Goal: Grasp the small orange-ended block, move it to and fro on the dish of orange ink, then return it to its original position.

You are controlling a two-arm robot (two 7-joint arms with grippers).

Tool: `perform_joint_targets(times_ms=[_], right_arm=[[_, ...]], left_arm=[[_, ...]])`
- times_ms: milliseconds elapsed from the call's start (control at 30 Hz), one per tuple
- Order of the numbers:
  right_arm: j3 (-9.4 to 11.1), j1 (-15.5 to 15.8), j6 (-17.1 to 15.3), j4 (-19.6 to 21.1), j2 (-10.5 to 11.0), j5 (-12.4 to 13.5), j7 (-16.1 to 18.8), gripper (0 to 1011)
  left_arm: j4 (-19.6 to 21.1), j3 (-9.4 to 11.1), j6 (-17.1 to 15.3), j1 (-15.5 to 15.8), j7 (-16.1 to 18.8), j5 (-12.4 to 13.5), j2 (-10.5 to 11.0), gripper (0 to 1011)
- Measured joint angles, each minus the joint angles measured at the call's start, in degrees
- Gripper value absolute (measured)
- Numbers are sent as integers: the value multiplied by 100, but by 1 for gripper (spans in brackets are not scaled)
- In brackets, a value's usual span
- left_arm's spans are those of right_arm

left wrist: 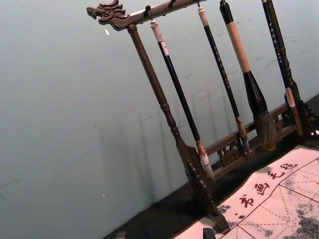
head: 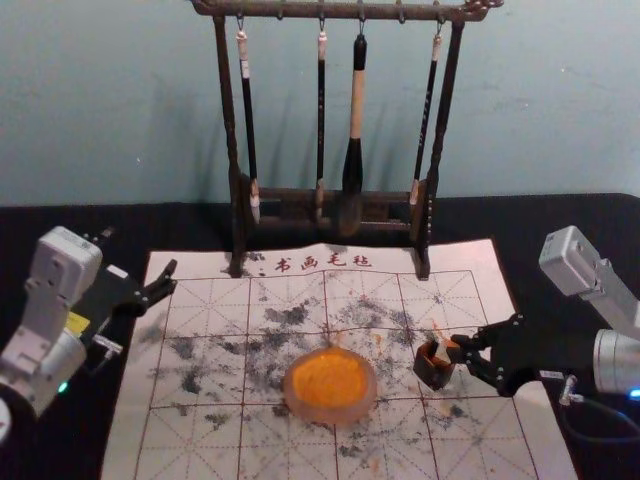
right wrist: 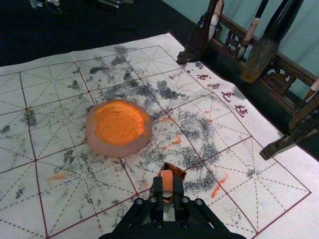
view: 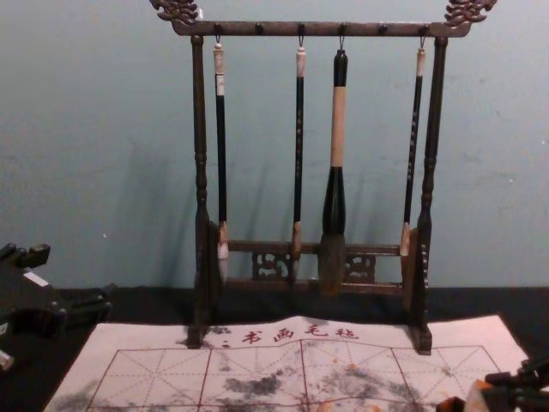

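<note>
The block [right wrist: 166, 181] is grasped by the right gripper [right wrist: 168, 185], at the right part of the mat [head: 200, 440]. Its 2 fingers are closed against opposite sides, near the orange end, so that twisting is probably resisted during a sweep. Beside the block is a small dark holder [head: 434, 372]; whether the block's lower part is seated in it cannot be told. The holder is probably meant to keep the inked end off the mat, and its spot is taken as the place for the return.

The left gripper [view: 79, 271] is held at the left of the mat, its fingers spread around nothing; no part in this work seems to be assigned to it.

The dish [right wrist: 107, 148] of orange ink [right wrist: 119, 123] is set flat on the mat, to the left of the holder, where a short sideways reach should be enough. Whether this is the pick-up or the return cannot be settled. If the ink is next, the holder's edge should be cleared by a lift first, or the holder may be dragged along. Between holder and dish, open mat is left for the crossing. Over the ink, strokes should be kept within the rounded rim. Behind, the rack [head: 228, 120] and its 4 brushes [head: 356, 100] are best avoided by a low path.
</note>
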State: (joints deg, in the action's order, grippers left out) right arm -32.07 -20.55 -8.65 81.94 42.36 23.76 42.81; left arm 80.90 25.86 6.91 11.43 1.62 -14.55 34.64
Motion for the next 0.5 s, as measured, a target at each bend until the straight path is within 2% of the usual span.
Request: perform_joint_targets(times_ms=[500], right_arm=[[3,3,-2,2,4,-7,-3,84]], left_arm=[[0,0,0,0,0,0,0,1001]])
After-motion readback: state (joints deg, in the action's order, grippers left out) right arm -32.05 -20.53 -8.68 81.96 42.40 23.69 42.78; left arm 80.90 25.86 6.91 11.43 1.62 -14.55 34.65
